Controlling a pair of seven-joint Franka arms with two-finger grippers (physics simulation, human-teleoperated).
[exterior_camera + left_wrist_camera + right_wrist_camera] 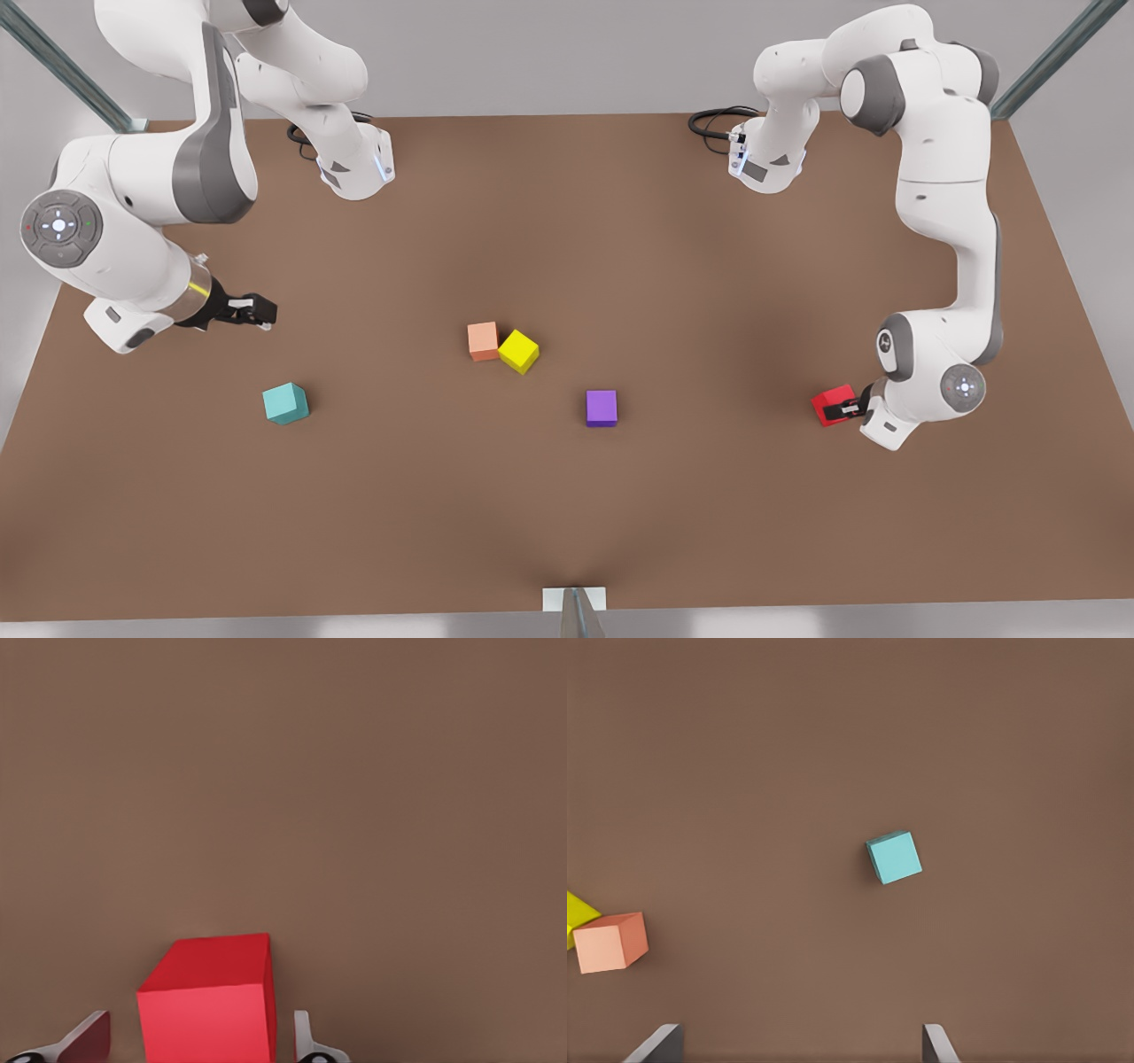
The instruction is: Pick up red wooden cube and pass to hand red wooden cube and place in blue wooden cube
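Fingers (306,1041) of the left gripper (849,410) straddle the red cube (831,404) at the front view's right, and we cannot tell whether they clamp it. Our right gripper (252,312) hangs spread and empty (fingertips well apart) near the blue cube (285,403).

Soft, even light falls from overhead. My counter (567,514) shows faint broad shadows and no glare. Everything looks sharp.
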